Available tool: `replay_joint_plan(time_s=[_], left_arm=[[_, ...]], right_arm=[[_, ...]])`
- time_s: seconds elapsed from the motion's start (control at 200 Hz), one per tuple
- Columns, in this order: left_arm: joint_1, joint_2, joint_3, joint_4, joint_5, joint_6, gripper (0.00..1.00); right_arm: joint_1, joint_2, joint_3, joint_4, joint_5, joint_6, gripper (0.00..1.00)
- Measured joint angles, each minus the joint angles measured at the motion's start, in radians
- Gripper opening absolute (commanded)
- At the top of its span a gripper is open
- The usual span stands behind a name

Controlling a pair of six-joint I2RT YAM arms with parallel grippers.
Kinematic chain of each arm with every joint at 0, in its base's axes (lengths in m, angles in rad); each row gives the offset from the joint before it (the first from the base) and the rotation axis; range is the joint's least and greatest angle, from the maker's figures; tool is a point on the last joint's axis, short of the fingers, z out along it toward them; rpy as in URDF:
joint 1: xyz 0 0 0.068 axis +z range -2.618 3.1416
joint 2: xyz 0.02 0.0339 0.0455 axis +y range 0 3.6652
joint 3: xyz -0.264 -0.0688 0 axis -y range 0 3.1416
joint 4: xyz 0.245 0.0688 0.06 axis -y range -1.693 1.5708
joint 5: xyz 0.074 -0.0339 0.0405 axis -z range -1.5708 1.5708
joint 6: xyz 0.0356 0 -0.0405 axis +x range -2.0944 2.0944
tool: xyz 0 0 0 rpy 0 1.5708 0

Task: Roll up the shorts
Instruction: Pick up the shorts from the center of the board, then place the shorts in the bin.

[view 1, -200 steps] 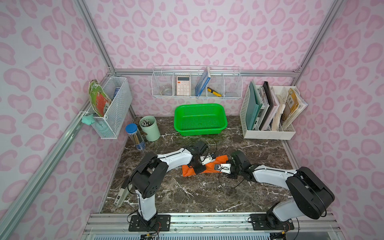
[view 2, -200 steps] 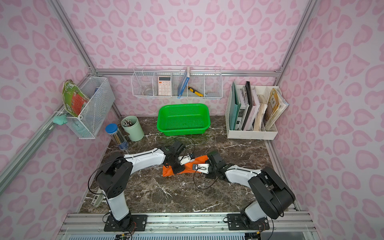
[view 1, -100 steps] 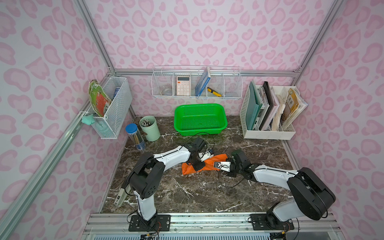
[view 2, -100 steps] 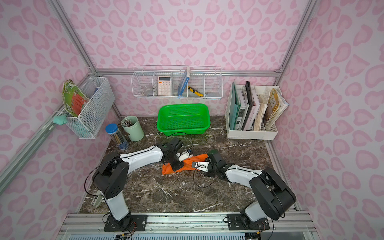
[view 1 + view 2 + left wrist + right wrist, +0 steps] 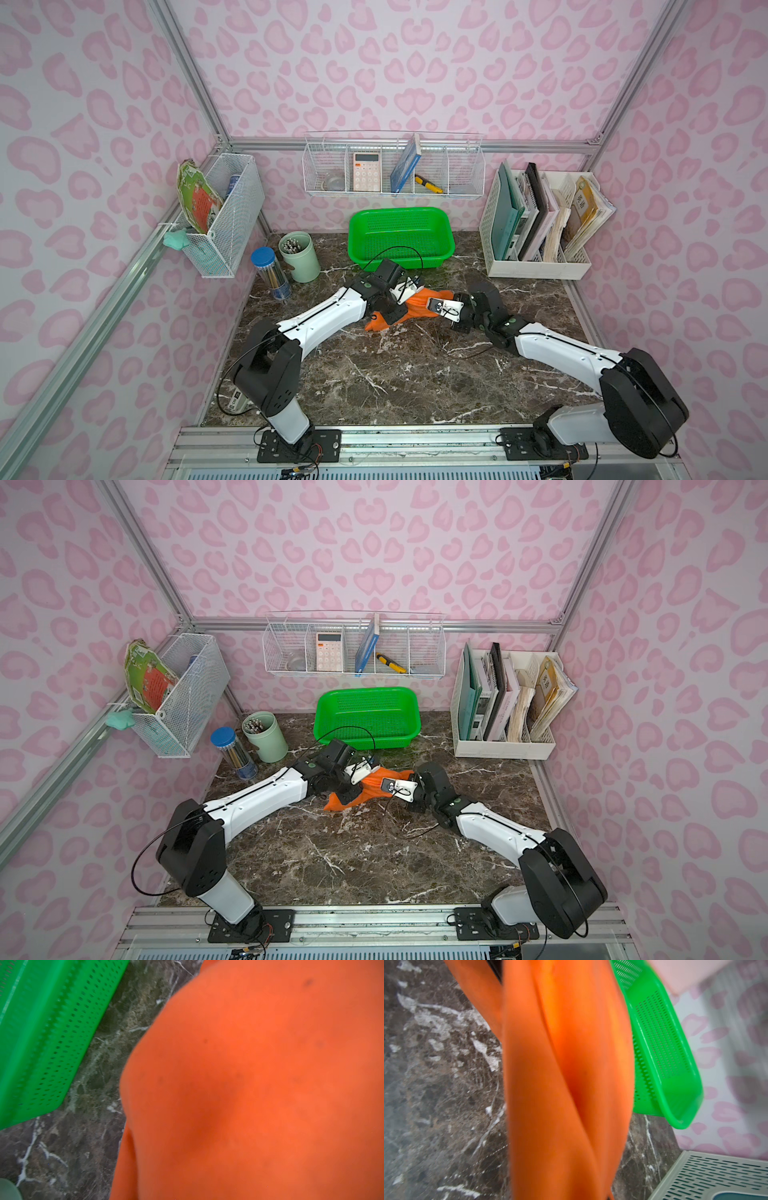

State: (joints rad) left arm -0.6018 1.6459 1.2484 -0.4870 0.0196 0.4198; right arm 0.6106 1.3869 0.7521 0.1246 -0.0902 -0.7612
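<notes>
Shorts (image 5: 417,306), bright orange, stretch as a twisted, narrow bundle low over the marble table (image 5: 374,374), just in front of the green basket (image 5: 401,254). Since a second ago the bundle has shifted slightly toward the basket. Right gripper (image 5: 436,309) is clamped on one end. The left gripper (image 5: 392,311) presses into the other end, and I cannot tell how far apart its jaws are.

Our two arms match. On the left arm (image 5: 328,312) and the right arm (image 5: 561,347) we see a white tapered shell between rounded black joint housings (image 5: 266,374). A joint behind each gripper carries a small green dot (image 5: 368,285). Directly behind the left gripper (image 5: 395,311) and the right gripper (image 5: 431,307) sits a white camera block (image 5: 445,308). Thin black cables (image 5: 395,247) loop behind the wrists. Farthest from the grippers are black screwed base plates (image 5: 299,446).
</notes>
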Motion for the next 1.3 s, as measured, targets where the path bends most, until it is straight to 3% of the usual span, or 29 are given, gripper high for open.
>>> replay_joint_plan(time_s=[0.135, 0.35, 0.68, 0.86, 1.14, 1.3], left_arm=[[0.011, -0.059, 0.008, 0.077, -0.082, 0.008, 0.00], [0.040, -0.095, 0.045, 0.316, -0.216, 0.132, 0.00], [0.117, 0.182, 0.349, 0.562, -0.289, 0.385, 0.00], [0.179, 0.306, 0.416, 0.565, -0.232, 0.421, 0.00], [0.280, 0.401, 0.442, 0.496, -0.071, 0.368, 0.00], [0.314, 0.416, 0.441, 0.444, 0.036, 0.338, 0.00]], right_arm=[[-0.001, 0.018, 0.089, 0.018, 0.042, -0.027, 0.00], [-0.005, 0.101, 0.214, 0.178, 0.135, -0.101, 0.00], [-0.080, 0.370, 0.499, 0.307, 0.170, -0.179, 0.00], [-0.134, 0.534, 0.692, 0.234, 0.102, -0.185, 0.00], [-0.167, 0.792, 1.034, 0.051, -0.037, -0.224, 0.00], [-0.187, 0.869, 1.154, -0.077, -0.142, -0.229, 0.00]])
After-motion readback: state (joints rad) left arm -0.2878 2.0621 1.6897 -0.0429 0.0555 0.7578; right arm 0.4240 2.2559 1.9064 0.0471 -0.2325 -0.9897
